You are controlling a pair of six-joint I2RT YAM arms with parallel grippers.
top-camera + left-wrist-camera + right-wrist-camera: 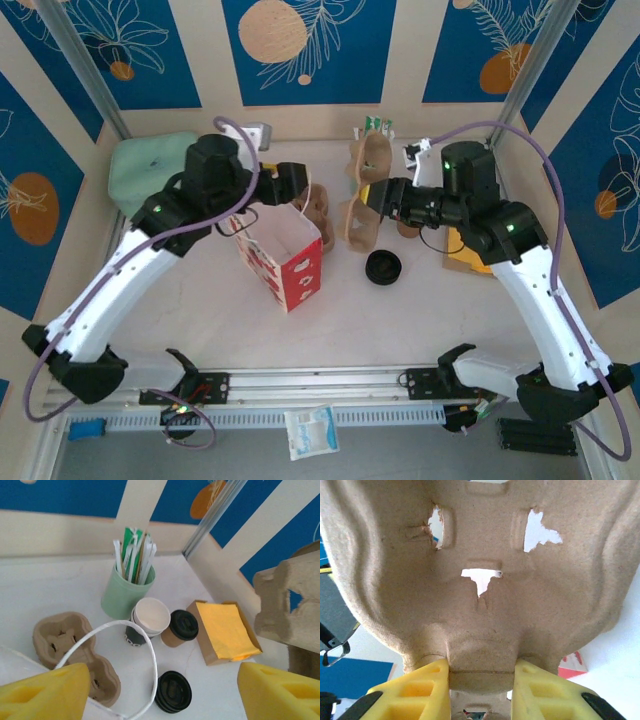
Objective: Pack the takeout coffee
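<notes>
Starting nearest the arm bases, we see a red-and-white paper bag (283, 258) standing open on the white table (400, 320), with a loose black lid (384, 267) lying to its right. Just behind the bag hangs the left gripper (162, 682), its yellow fingers (45, 692) spread wide with nothing gripped between them, above the bag's white handle (150, 665). The right gripper (480, 680) is clamped on the edge of a moulded pulp carrier (480, 580), holding it lifted beside the bag. Beyond the left gripper, a second carrier (75, 650) lies flat on the table. The takeout coffee (180, 628) stands upright farther back with its lid on and is outside the bag. In the left wrist view it is just beside a black-sided cup (147, 622) on one side and a cardboard tray of yellow napkins (225, 632) on the other. Farthest off, near the back wall, a mint-green cup (125, 595) holds wrapped sticks.
</notes>
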